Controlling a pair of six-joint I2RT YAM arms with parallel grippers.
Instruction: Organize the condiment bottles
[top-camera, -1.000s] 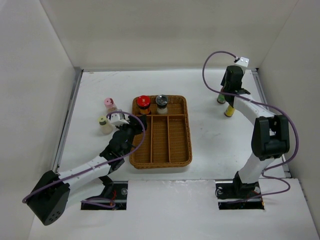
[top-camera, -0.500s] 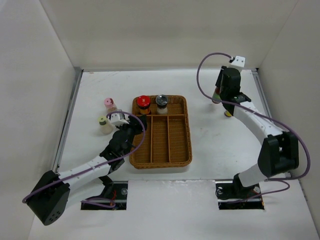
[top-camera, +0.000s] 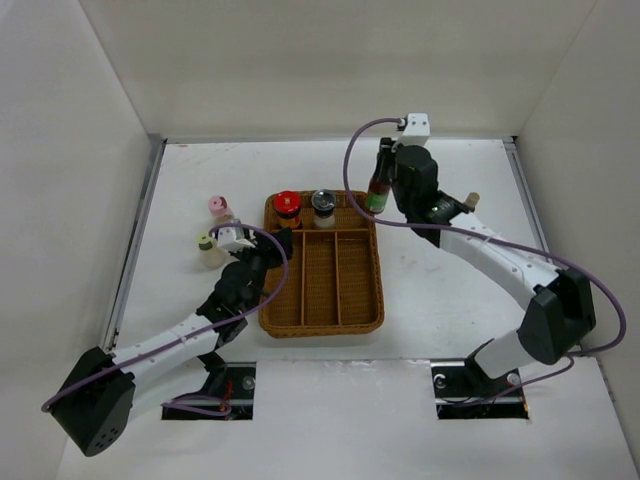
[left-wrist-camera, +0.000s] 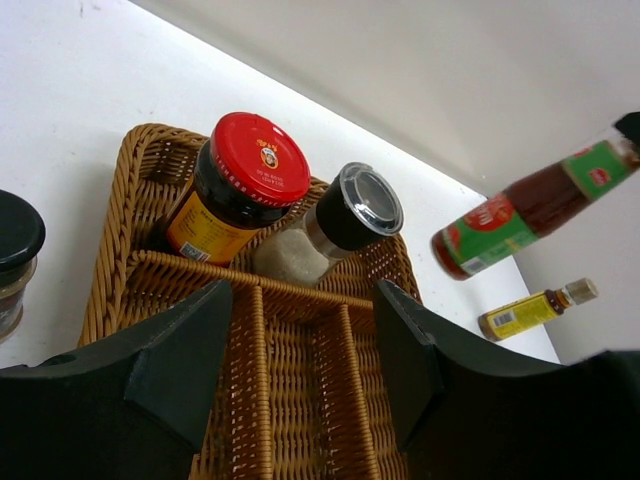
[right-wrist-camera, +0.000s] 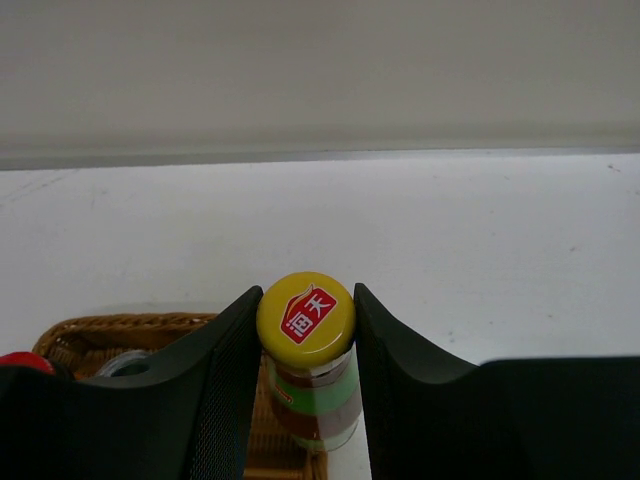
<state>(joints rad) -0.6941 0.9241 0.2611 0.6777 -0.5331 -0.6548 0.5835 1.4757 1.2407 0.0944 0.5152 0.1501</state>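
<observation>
Yellow-capped bottle (right-wrist-camera: 308, 395) clamped in outstretched right pincer (right-wrist-camera: 306, 310), seemingly above wicker tray (top-camera: 345, 285); left pincer (left-wrist-camera: 300, 300) agape.

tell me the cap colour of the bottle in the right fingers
Yellow cap with a red logo, clearest in the right wrist view.

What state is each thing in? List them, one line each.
yellow-capped bottle: capped, upright, in the air.
right hand: shut on that bottle.
left hand: open, empty.
red-lidded jar: lidded, upright in the tray.
silver-lidded jar: lidded, upright beside it.
pink-lidded jar: lidded, on the table.
pale-green-lidded jar: lidded, on the table.
small bottle: capped, outside the tray.
</observation>
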